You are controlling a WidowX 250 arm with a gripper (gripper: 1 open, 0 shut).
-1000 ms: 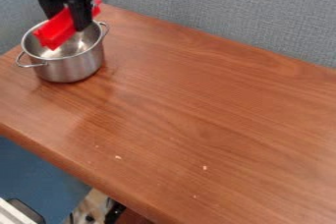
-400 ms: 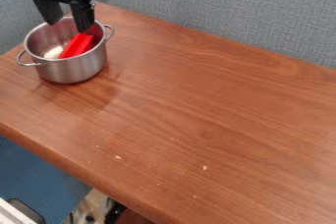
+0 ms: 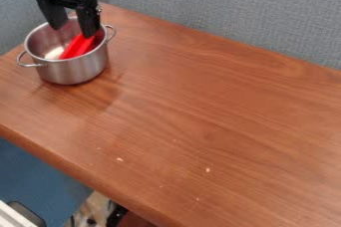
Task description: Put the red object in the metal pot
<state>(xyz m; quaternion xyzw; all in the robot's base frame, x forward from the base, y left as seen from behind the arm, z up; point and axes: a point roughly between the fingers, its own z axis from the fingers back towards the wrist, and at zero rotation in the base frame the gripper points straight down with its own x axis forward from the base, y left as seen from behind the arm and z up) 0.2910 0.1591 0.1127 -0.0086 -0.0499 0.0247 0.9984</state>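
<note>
So here's where you're at: the red block (image 3: pixel 83 45) is lying inside the metal pot (image 3: pixel 64 54), which sits near the far left corner of the wooden table (image 3: pixel 200 112). The block looks tilted, one end down on the pot floor and the other propped toward the far-right part of the rim, so its long axis runs roughly from the pot's middle up toward that side of the wall. Can't tell for sure whether the top end actually leans on the rim or just sits close to it.

Your gripper (image 3: pixel 67 17) hangs right over the pot, pointing straight down, fingers spread wide with nothing between them. The block sits just below and slightly to the right of the gap between the fingers, not touching either one as far as I can make out. One finger looks like it's down near the pot's far rim, though, so watch that.

Going by how things lie, I'd call the task basically done: red thing in pot. What the next move turns on is that the block is straight under the open fingers, so the clean exit is straight up. Drift sideways and you risk clipping the rim or nudging the raised end of the block and tipping the pot, since it's small and light-looking.
</note>
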